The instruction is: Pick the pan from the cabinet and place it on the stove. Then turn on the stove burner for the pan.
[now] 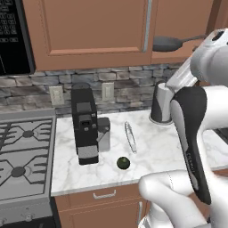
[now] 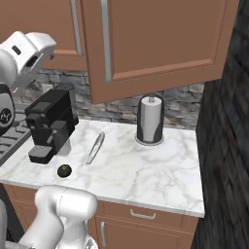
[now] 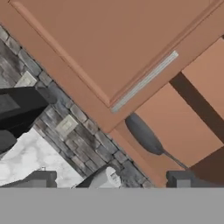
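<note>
Inside the open reddish-brown wooden wall cabinet [image 1: 89, 31] sits the round dark-grey frying pan [image 1: 167, 43]; the hand [image 3: 109, 180] waits near, fingers apart.

pan [image 1: 168, 43]: I see only its edge and handle; the arm hides the handle's end.
stove [image 1: 24, 156]: cut by the frame's left edge.
paper towel roll [image 1: 160, 103]: partly behind my arm.
</note>
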You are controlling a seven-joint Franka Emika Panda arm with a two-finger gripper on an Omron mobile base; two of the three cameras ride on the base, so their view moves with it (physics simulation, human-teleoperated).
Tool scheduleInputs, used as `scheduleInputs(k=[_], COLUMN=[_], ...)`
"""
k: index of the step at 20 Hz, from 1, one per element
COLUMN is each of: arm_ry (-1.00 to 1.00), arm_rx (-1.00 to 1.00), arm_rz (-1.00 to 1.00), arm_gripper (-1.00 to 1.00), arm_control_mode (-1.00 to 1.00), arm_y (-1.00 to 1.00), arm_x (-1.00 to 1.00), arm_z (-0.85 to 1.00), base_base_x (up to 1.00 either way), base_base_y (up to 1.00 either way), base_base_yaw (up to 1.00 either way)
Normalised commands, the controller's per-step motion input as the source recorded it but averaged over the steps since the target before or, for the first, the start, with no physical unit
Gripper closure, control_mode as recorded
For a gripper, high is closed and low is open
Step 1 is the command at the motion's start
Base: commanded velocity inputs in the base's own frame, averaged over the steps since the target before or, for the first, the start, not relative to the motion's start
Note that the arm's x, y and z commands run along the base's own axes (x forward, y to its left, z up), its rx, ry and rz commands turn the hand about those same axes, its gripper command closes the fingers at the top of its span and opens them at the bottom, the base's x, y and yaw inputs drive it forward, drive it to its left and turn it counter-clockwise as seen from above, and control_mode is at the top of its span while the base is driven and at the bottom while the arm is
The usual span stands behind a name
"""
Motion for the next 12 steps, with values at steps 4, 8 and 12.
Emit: scheduleInputs(k=[4, 8, 12], arm_ry=[0.35, 0.28, 0.22], arm_rx=[-0.22, -0.23, -0.20], arm_rz=[-0.37, -0.34, -0.29], arm_gripper=[-1.00, -1.00, -1.00], arm_control_mode=[-1.00, -1.00, -1.00], arm_y=[0.00, -0.02, -0.20], arm_x=[0.44, 0.45, 0.46], arm_z=[-0.12, -0.17, -0.17], base_base_x=[0.00, 0.00, 0.00], base_base_y=[0.00, 0.00, 0.00], base_base_yaw=[0.00, 0.00, 0.00])
